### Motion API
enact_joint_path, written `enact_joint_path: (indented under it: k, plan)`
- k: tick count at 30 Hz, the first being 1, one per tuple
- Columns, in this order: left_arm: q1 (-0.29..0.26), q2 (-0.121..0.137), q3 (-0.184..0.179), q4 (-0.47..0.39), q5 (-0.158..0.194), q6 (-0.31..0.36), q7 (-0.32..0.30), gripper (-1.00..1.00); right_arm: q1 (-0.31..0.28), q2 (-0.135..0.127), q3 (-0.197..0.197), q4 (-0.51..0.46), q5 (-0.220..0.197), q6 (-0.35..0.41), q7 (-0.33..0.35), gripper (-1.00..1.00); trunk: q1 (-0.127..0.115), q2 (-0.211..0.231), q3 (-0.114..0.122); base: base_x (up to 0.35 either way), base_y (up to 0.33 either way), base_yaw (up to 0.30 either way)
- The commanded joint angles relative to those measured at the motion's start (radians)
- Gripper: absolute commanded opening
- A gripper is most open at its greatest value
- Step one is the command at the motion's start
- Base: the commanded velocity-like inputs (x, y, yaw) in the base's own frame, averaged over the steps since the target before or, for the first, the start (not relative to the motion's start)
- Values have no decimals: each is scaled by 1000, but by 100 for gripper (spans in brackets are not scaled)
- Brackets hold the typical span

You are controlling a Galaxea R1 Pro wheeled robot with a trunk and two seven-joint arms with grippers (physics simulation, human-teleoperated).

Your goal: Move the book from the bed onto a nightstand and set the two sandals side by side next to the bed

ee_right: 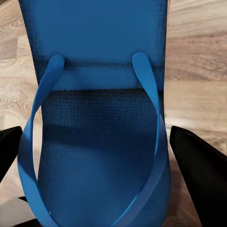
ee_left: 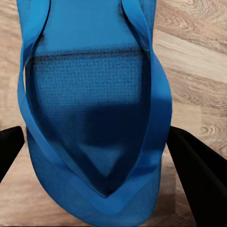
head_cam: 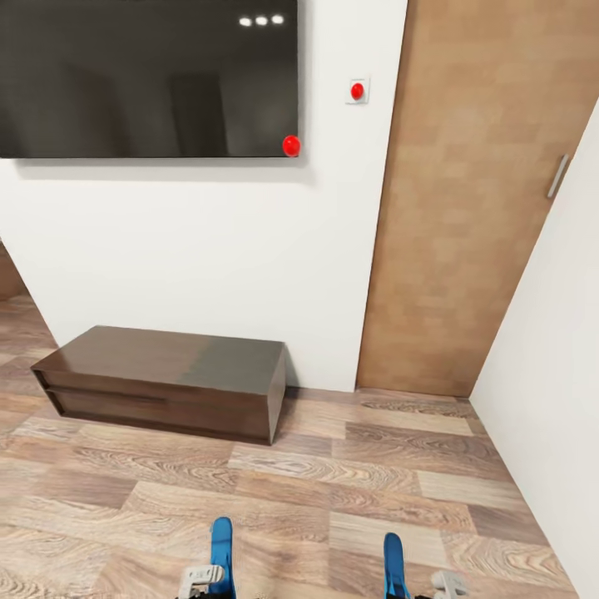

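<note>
I carry one blue sandal [ee_left: 94,118] clamped in my left gripper [ee_left: 94,156] and the other sandal [ee_right: 99,123] clamped in my right gripper [ee_right: 99,161], above the floor [head_cam: 333,474]. They look light and bendy, so I hold each across its sole.
</note>
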Motion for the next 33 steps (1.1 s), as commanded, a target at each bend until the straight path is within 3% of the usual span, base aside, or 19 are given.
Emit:
enact_joint_path:
  k: [1, 7, 33]
  plan:
    - [-1, -1, 2, 3, 4, -1, 7, -100, 0, 0, -9, -1, 6, 9, 6, -100, 0, 0, -1, 0, 0, 282]
    - [0, -2, 2, 9, 4, -2, 36, -100, 0, 1, -9, 1, 7, 9, 6, -100, 0, 0, -1, 0, 0, 290]
    - [1, -6, 1, 40, 1, -2, 38, -100, 0, 6, -9, 4, 7, 9, 6, -100, 0, 0, -1, 0, 0, 293]
